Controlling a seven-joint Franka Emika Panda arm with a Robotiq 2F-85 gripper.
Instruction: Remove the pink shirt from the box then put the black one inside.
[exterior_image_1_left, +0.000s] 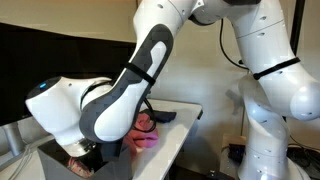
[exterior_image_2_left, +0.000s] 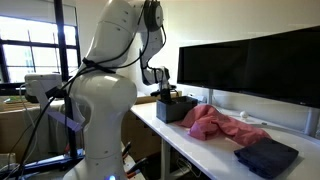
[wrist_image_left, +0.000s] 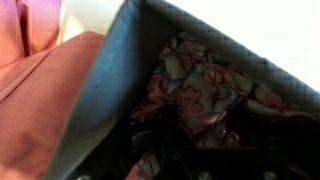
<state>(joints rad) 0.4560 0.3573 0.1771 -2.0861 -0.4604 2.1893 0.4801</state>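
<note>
The pink shirt (exterior_image_2_left: 222, 124) lies crumpled on the white table, outside the dark box (exterior_image_2_left: 176, 108); it also shows in an exterior view (exterior_image_1_left: 148, 137) and at the left of the wrist view (wrist_image_left: 35, 90). The black shirt (exterior_image_2_left: 266, 156) lies folded on the table beyond the pink one, and is seen in an exterior view (exterior_image_1_left: 162, 117). My gripper (exterior_image_2_left: 166, 94) is lowered over the box opening. The wrist view shows the box's grey wall (wrist_image_left: 100, 100) and a floral patterned cloth (wrist_image_left: 205, 80) inside. The fingers (wrist_image_left: 195, 150) are dark and unclear.
Wide black monitors (exterior_image_2_left: 250, 62) stand along the back of the table (exterior_image_2_left: 190, 150). The arm's white links (exterior_image_1_left: 120, 95) hide part of the box in an exterior view. Windows and clutter (exterior_image_2_left: 25, 70) lie behind the robot.
</note>
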